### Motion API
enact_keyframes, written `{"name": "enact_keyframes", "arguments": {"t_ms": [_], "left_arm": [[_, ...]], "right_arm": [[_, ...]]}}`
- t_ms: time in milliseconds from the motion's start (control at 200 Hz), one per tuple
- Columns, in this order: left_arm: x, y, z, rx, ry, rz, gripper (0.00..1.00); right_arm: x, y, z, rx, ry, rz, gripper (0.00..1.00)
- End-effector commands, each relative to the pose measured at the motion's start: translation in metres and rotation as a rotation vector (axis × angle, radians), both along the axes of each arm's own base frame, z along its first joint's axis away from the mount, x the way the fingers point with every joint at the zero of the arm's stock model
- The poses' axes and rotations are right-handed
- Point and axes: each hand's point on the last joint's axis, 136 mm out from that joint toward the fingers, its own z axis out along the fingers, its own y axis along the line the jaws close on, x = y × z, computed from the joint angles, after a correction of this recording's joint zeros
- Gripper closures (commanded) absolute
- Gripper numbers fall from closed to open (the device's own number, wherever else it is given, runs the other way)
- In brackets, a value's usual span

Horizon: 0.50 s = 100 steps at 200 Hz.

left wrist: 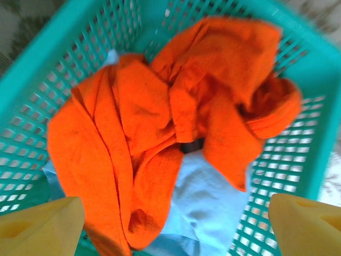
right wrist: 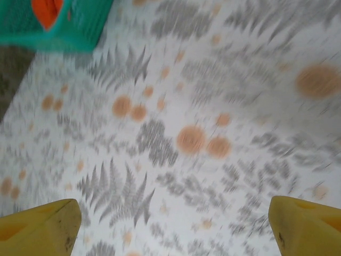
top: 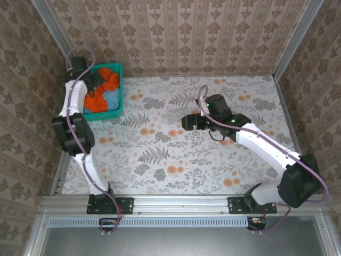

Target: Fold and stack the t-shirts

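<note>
A crumpled bright orange t-shirt lies on top of a pale light-blue t-shirt inside the teal mesh basket. From above, the basket sits at the table's far left corner, with the orange cloth and a bit of blue cloth in it. My left gripper hangs over the basket, open, its yellow fingertips wide apart above the shirts and touching nothing. My right gripper hovers open over the middle of the table, yellow fingertips spread, nothing between them.
The table carries a white cloth with grey ferns and orange dots. Patterned walls close in the back and both sides. The basket's corner is at the upper left of the right wrist view, which is blurred.
</note>
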Motion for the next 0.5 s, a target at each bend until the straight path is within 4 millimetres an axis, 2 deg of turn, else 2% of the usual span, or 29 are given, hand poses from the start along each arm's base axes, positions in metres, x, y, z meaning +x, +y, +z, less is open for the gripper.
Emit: {"name": "enact_keyframes", "arguments": {"t_ms": [0, 145, 245, 355, 495], "left_arm": [[-0.005, -0.008, -0.012, -0.054, 0.109, -0.013, 0.08], [0.034, -0.021, -0.030, -0.105, 0.073, -0.059, 0.09], [0.058, -0.031, -0.043, -0.140, 0.043, -0.077, 0.09], [0.080, -0.033, -0.047, -0.155, -0.005, -0.087, 0.10], [0.099, -0.035, -0.053, -0.210, -0.063, -0.077, 0.23]], "right_arm": [[-0.029, 0.019, -0.015, -0.045, 0.110, 0.105, 0.08], [-0.047, 0.037, -0.025, -0.061, 0.155, 0.151, 0.08], [-0.052, 0.041, -0.032, -0.091, 0.181, 0.160, 0.08], [-0.049, 0.043, -0.034, -0.104, 0.195, 0.148, 0.08], [-0.049, 0.046, -0.036, -0.108, 0.212, 0.148, 0.09]]}}
